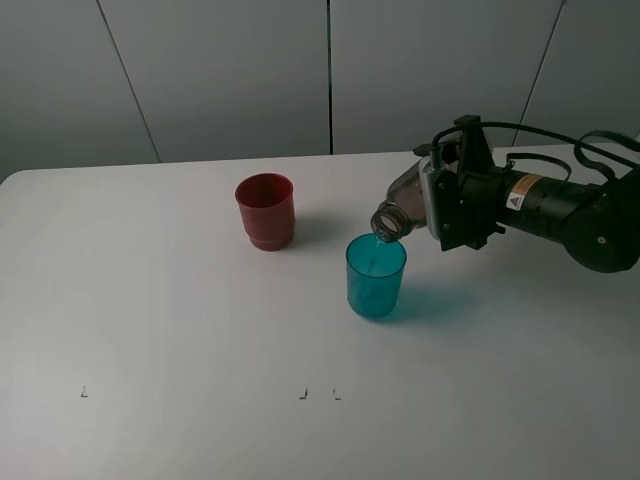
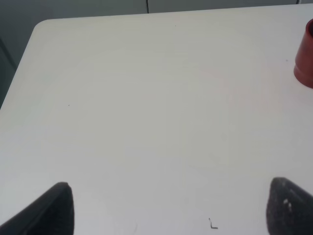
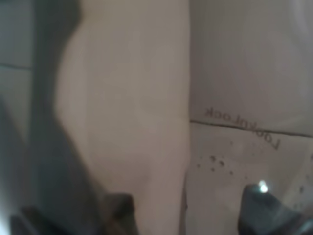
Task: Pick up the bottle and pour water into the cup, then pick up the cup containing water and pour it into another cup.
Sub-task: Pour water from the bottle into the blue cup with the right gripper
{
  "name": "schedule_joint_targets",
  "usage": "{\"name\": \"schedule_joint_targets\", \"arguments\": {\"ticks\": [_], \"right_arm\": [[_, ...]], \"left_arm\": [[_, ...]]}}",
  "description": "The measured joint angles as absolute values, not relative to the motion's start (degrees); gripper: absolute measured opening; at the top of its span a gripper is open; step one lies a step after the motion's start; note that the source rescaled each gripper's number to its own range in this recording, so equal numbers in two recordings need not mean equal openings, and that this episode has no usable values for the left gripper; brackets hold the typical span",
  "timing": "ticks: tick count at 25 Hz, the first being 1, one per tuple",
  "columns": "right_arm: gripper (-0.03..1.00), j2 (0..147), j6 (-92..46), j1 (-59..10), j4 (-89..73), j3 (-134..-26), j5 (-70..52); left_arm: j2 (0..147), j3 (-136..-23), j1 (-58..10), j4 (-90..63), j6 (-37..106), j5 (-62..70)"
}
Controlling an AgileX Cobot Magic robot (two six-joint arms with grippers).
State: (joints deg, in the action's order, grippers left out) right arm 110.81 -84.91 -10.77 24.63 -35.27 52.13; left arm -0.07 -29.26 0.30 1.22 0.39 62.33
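Observation:
My right gripper is shut on the bottle, a smoky grey-brown translucent one, tipped over with its mouth just above the cup. That cup is a teal translucent tumbler standing right of the table's centre, and a thin stream of water runs into it. Another cup, opaque red, stands upright behind and to its left; its edge also shows in the left wrist view. In the right wrist view the bottle fills the frame between the fingertips. My left gripper is open over bare table, holding nothing.
The white table carries small black marks near its front edge. A grey panelled wall stands behind it. The right arm and its cables reach in from the right side.

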Motion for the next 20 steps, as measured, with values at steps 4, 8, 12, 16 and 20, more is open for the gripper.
{"name": "schedule_joint_targets", "arguments": {"ticks": [4,8,12,16,20], "right_arm": [[0.00,110.8,-85.4,-10.8,24.5,-35.3,52.4],[0.00,110.8,-86.2,-10.8,24.5,-35.3,52.4],[0.00,110.8,-86.6,-10.8,24.4,-35.3,53.2],[0.00,110.8,-86.7,-10.8,24.4,-35.3,54.2],[0.00,110.8,-88.6,-10.8,24.3,-35.3,54.4]], "left_arm": [[-0.1,-29.3,0.3,1.2,0.0,62.3],[-0.1,-29.3,0.3,1.2,0.0,62.3],[-0.1,-29.3,0.3,1.2,0.0,62.3],[-0.1,-29.3,0.3,1.2,0.0,62.3],[-0.1,-29.3,0.3,1.2,0.0,62.3]]}}
